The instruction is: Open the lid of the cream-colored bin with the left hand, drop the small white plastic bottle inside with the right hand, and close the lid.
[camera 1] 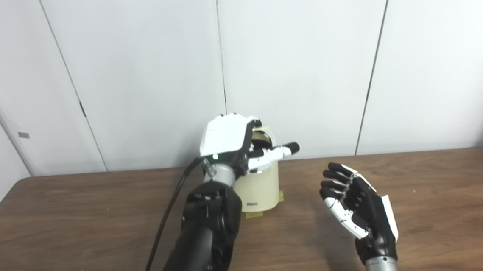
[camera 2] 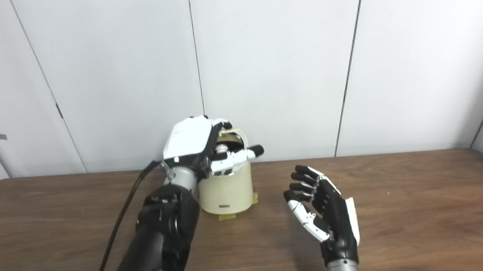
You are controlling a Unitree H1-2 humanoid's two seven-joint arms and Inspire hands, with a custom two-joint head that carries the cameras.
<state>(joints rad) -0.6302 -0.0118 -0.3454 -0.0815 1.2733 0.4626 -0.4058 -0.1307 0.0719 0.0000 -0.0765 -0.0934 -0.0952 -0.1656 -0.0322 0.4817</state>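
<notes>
Wood worktop (camera 1: 419,191) scene: left hand (camera 1: 229,147) open against the cream bin (camera 1: 262,189) lid (camera 1: 263,136) tipped up, right hand (camera 2: 323,214) open and empty, so closing's probably next

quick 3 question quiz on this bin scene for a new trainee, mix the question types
1. True or false: the right hand holds a bottle.
2. Which hand is at the top of the cream bin? A) left B) right C) neither
3. Fill in: the bin stands on a brown wooden ____.

Key
1. False. It is open and holds nothing; no bottle shows in either view.
2. A. The left hand is at the raised lid.
3. table
</notes>
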